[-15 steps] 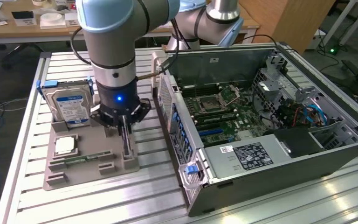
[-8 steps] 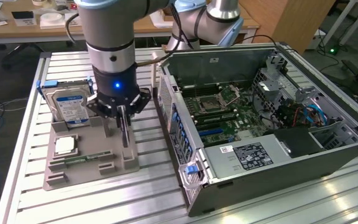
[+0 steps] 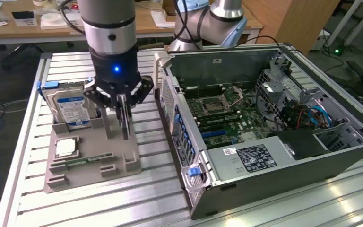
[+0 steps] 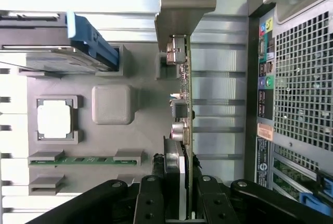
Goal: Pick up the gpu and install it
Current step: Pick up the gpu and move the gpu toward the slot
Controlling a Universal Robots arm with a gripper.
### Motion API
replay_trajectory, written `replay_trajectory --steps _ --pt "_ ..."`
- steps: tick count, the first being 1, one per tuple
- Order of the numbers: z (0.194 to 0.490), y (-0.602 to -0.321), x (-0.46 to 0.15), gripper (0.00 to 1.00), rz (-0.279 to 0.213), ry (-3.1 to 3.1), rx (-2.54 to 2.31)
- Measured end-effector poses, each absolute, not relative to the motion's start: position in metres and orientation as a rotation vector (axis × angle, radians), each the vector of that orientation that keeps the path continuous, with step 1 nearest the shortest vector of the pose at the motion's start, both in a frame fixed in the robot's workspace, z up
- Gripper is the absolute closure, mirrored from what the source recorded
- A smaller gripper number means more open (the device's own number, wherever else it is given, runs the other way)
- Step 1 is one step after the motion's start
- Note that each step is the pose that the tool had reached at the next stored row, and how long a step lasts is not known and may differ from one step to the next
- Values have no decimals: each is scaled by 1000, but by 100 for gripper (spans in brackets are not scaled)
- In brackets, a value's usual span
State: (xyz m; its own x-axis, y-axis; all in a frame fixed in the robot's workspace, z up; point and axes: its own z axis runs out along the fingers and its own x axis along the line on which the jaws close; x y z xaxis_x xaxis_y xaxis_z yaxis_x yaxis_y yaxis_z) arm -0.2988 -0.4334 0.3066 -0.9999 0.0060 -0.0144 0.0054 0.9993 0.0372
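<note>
Gripper (image 3: 122,108) narrow, fingers (image 4: 150,203) clamped on the gpu (image 4: 184,104); card stands upright on edge over grey tray (image 3: 93,165). PC case (image 3: 263,118) just beside.

Table (image 3: 156,203): silver metal bench top made of parallel ribbed slats with a plain rail along its edges; it shines under the room light.
Parts tray (image 3: 83,182): flat grey fixture with moulded slots and pockets, lying flat on the slats toward the exterior view's left.
Computer case (image 3: 282,182): dark grey desktop tower lying on its side, open side up, on the exterior view's right.
Spacing: tray and case sit just beside each other with a narrow strip of bare slats between them; the case's perforated rear panel faces the tray.
</note>
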Motion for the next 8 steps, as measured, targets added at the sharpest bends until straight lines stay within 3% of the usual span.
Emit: replay_trajectory --steps 8 --pt "343 -433 -299 72 58 3127 9"
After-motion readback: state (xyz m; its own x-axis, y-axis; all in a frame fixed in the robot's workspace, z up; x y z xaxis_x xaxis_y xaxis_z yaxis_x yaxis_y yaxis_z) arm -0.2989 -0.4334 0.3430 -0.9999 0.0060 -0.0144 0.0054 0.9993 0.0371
